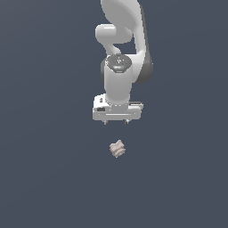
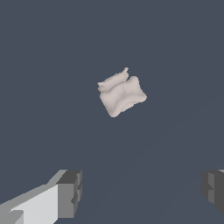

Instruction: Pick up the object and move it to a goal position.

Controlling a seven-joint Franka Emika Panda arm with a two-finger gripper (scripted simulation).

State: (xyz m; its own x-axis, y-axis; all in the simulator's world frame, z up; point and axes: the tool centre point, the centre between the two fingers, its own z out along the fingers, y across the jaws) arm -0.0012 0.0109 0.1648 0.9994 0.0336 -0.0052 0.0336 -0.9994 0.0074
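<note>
The object (image 1: 117, 148) is a small lumpy beige-tan chunk lying on the dark grey floor, in the exterior view just below the white gripper (image 1: 116, 121). The gripper points down and hangs above the chunk, apart from it. Its two short fingertips stand wide apart, so it is open and empty. In the wrist view the chunk (image 2: 121, 92) lies on the floor ahead of the gripper (image 2: 142, 190), and the two grey finger pads (image 2: 70, 192) show far apart with nothing between them.
The flat dark grey floor (image 1: 49, 178) runs all around the chunk. The white arm (image 1: 122, 40) rises behind and above the gripper. No other objects show.
</note>
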